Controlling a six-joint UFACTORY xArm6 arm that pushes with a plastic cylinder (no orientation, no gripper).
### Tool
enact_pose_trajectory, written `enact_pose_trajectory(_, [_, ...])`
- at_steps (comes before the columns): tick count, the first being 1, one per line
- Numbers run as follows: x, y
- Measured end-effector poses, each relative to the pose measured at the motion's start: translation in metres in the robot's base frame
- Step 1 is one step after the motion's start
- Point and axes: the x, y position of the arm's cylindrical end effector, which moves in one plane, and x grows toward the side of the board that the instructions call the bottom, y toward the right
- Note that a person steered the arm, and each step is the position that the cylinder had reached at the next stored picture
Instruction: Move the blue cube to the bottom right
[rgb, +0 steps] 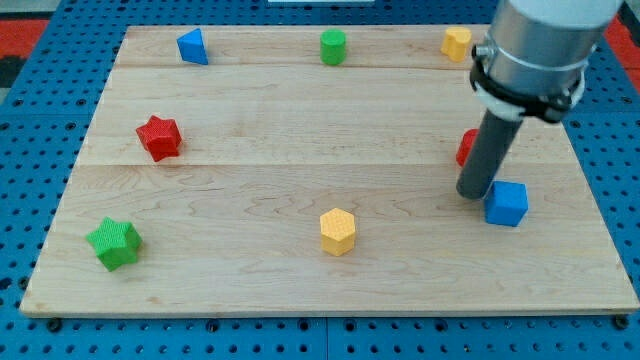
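The blue cube (507, 203) lies on the wooden board (250, 250) at the view's right, a little below the middle. My tip (471, 193) stands right against the cube's left side, at its upper left corner. The dark rod rises from there to the arm's grey body at the view's top right.
A red block (466, 147) is partly hidden behind the rod, just above the tip. A yellow block (457, 43) sits at top right, a green cylinder (333, 47) at top middle, a blue triangular block (193, 46) at top left. A red star (159, 137), a green star (114, 243) and a yellow hexagon (338, 231) lie further left.
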Motion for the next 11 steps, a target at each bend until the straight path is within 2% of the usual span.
enact_pose_trajectory(1, [0.001,0.013])
enact_pose_trajectory(2, [0.064,0.042])
enact_pose_trajectory(3, [0.075,0.044])
enact_pose_trajectory(4, [0.059,0.094])
enact_pose_trajectory(5, [0.104,0.132])
enact_pose_trajectory(6, [0.124,0.101])
enact_pose_trajectory(8, [0.135,0.025])
enact_pose_trajectory(9, [0.127,-0.033])
enact_pose_trajectory(10, [0.06,-0.05])
enact_pose_trajectory(11, [0.06,-0.09])
